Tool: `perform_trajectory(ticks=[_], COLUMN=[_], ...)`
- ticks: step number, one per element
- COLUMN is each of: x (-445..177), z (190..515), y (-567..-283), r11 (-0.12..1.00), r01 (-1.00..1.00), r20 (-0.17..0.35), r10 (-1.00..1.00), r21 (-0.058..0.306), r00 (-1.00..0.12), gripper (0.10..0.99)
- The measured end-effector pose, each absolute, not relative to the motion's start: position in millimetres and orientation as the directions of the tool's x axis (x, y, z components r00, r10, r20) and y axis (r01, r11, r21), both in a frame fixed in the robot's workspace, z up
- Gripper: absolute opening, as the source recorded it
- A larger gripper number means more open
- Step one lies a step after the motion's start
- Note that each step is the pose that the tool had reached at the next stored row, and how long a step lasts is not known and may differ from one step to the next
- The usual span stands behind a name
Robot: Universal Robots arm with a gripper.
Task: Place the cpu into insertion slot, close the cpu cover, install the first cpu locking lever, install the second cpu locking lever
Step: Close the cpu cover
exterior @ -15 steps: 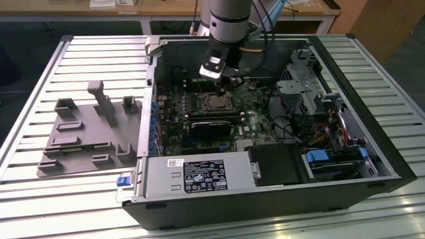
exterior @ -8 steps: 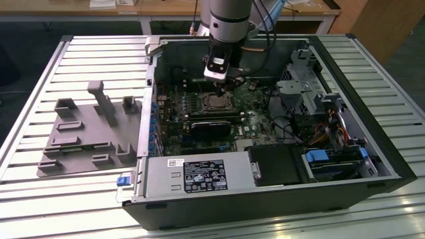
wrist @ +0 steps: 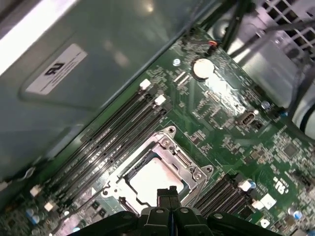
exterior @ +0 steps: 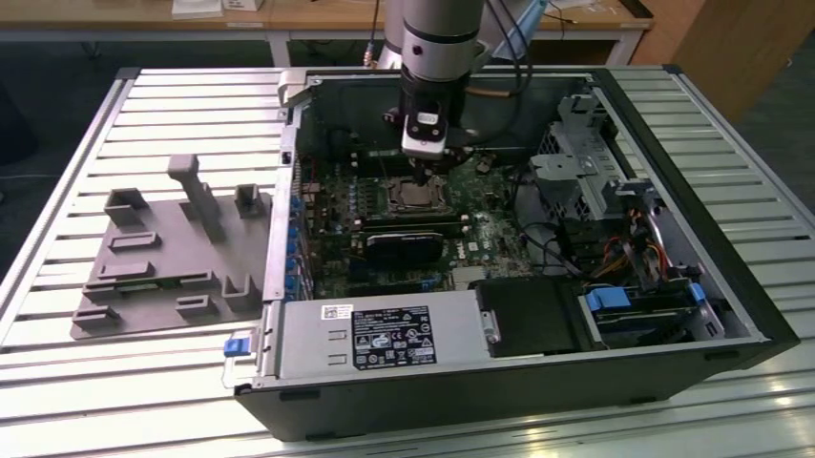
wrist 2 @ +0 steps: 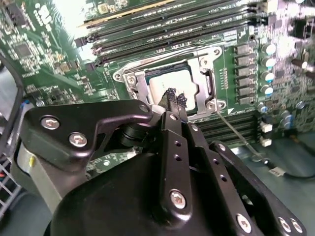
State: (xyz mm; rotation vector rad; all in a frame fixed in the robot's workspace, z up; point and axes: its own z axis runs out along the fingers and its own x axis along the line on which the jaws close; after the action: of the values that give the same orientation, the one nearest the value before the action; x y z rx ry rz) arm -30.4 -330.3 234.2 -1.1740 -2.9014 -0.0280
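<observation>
The cpu (exterior: 411, 196) lies flat in the insertion slot (exterior: 389, 200) on the green board inside the open computer case. Both wrist views show its pale metal top (wrist 2: 162, 84) (wrist: 147, 179). The silvery cpu cover (wrist 2: 135, 83) (wrist: 165, 143) lies down around the chip as a frame. A thin wire locking lever (wrist 2: 236, 135) (wrist: 74, 212) sticks out from one corner of the socket. My gripper (exterior: 425, 177) (wrist 2: 175, 97) (wrist: 168, 191) hangs just above the chip's edge, fingers shut together with nothing between them.
Long black memory slots (wrist 2: 162, 24) (wrist: 113, 132) run beside the socket. A black block (exterior: 405, 248) sits in front of it, then the power supply (exterior: 369, 334). Cables and drive bays (exterior: 637, 258) fill the exterior view's right. A grey moulded tray (exterior: 166, 258) lies outside the case.
</observation>
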Motion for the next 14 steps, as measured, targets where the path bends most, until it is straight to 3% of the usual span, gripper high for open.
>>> perform_trajectory(ticks=[14], x=[-30.4], z=[234.0], y=[-330.3], r11=[0.867], r01=[0.498], r20=[0.017], r10=[0.498], r21=[0.012], r00=[-0.867], gripper=[0.106])
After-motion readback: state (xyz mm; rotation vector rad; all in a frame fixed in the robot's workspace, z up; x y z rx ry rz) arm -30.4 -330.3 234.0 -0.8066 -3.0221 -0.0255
